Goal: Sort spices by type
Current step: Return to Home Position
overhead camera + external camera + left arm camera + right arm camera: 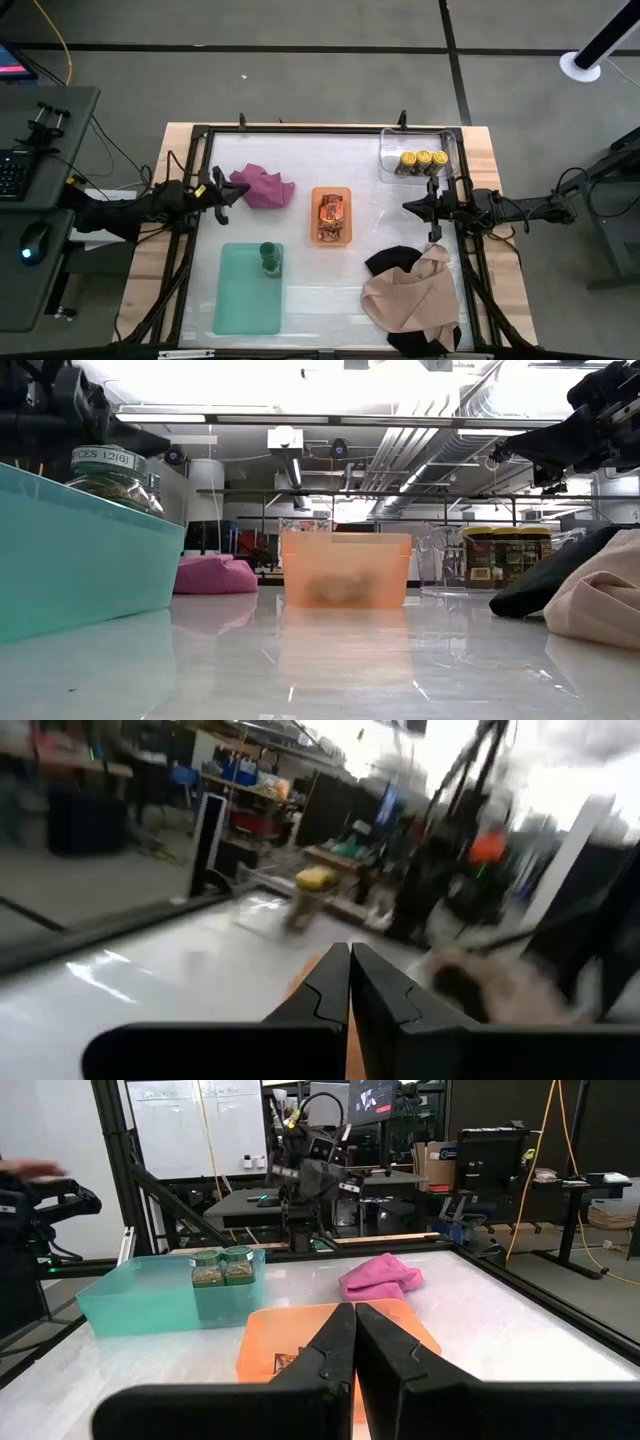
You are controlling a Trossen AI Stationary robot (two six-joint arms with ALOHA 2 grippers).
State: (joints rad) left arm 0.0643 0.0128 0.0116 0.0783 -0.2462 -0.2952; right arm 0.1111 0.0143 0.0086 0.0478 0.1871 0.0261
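Left claw (228, 192): closed, empty, above the left side of the table (310, 285). Right claw (408, 207): closed, empty, above the right side. Green-lidded jars (270, 258) stand in the teal bin (245, 300). Yellow-lidded jars (422, 161) stand in the clear bin (386, 150). Packets (332, 215) lie in the orange bin (331, 190).

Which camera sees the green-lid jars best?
The right wrist view: both green-lidded jars stand side by side in the green bin. The high view shows only their tops, the low view one jar and part of the other, the left wrist view none.
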